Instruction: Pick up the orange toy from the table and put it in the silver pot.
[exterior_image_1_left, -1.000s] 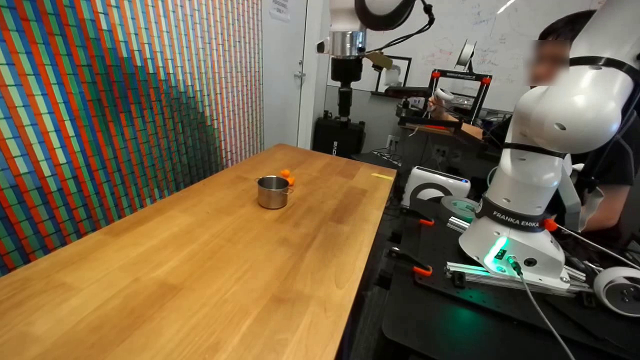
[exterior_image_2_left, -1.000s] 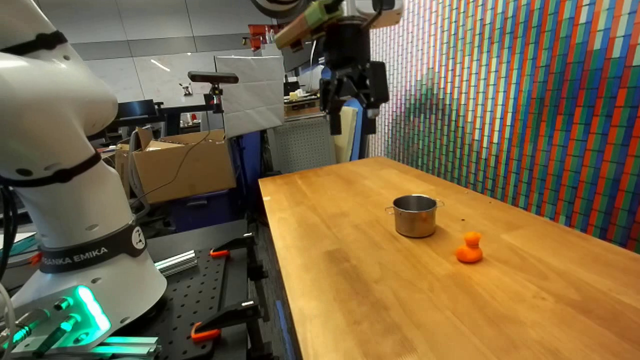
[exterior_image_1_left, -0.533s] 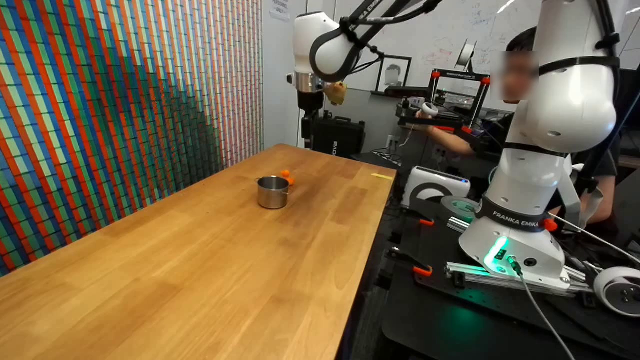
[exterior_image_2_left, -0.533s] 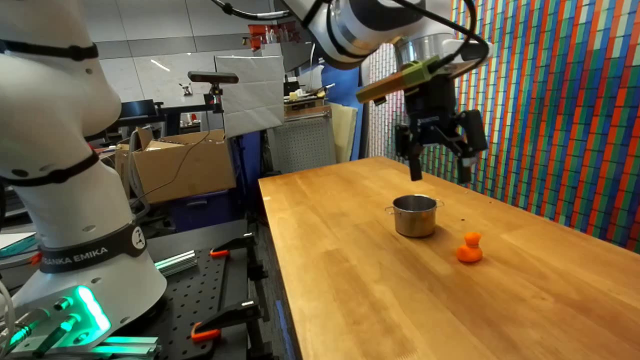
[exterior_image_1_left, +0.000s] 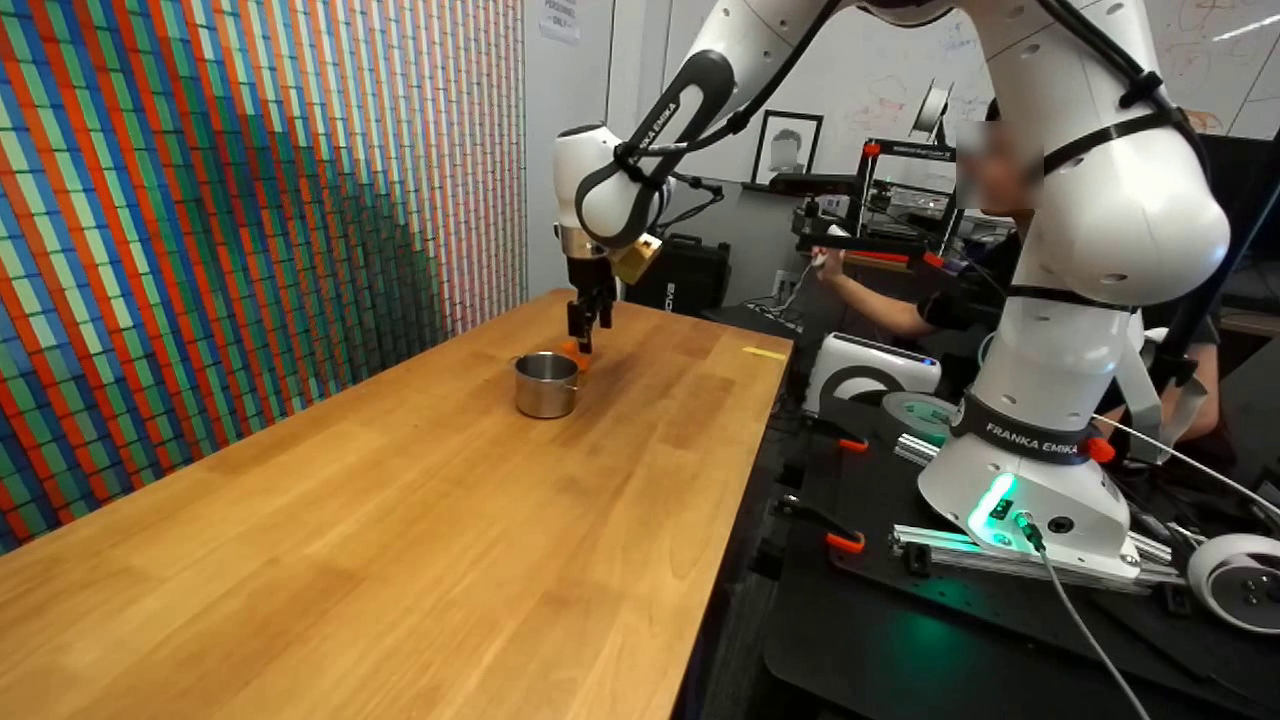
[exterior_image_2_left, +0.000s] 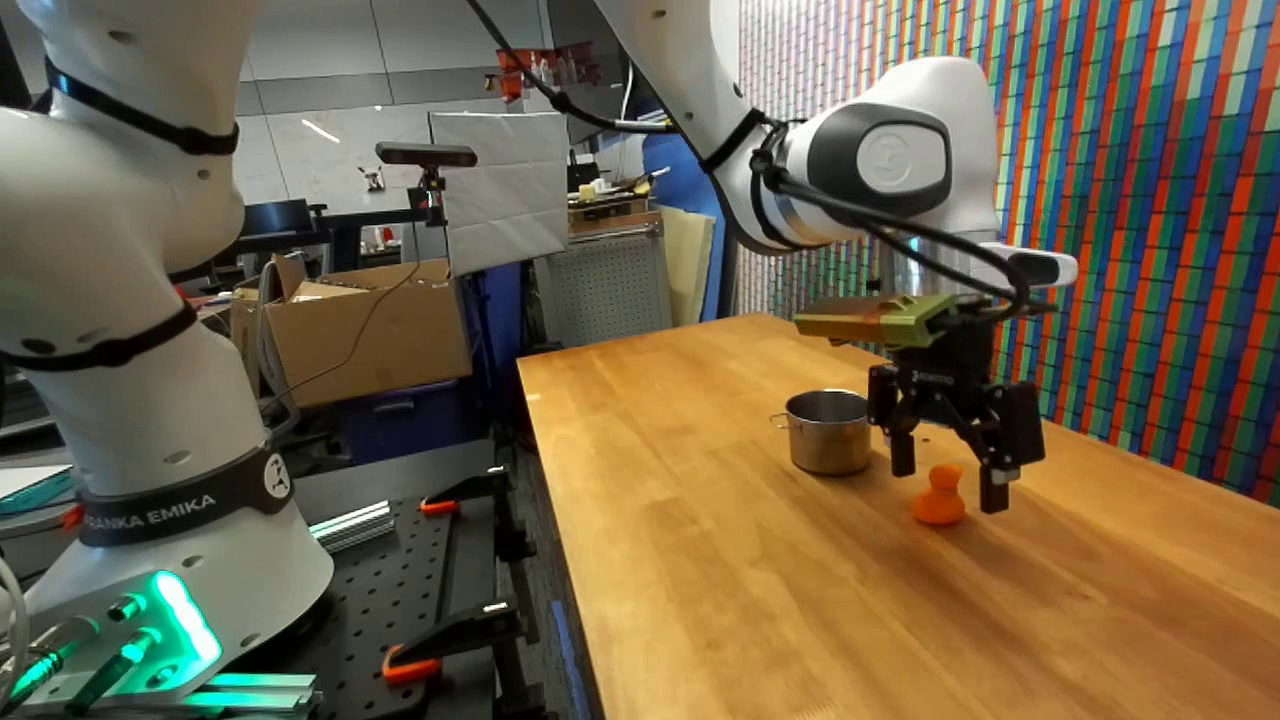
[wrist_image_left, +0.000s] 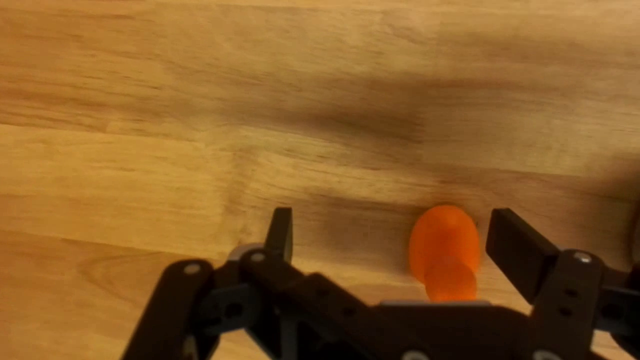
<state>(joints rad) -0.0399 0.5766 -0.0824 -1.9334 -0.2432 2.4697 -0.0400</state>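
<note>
My gripper (exterior_image_2_left: 948, 486) is no longer high in the air: over the last second it swings across and drops, and now it hangs low over the table (exterior_image_2_left: 700, 560), spread wide, nothing held. The toy (exterior_image_2_left: 940, 505) stands upright on the wood, near the pot (exterior_image_2_left: 828, 440) but apart from it; neither of them shifts meanwhile. In the wrist view I find the toy between the fingertips but off centre, just beside the finger (wrist_image_left: 520, 255) at that view's right, seemingly with a thin gap left. How far the tips sit above the wood, I can't tell. For the task, I judge the reach nearly done, with the grasp and the drop into the pot not yet begun. I'd slide slightly toward that nearer finger's side, sink until both tips flank the round base, then squeeze. Squeezing from here would probably push the toy sideways or tip it.
</note>
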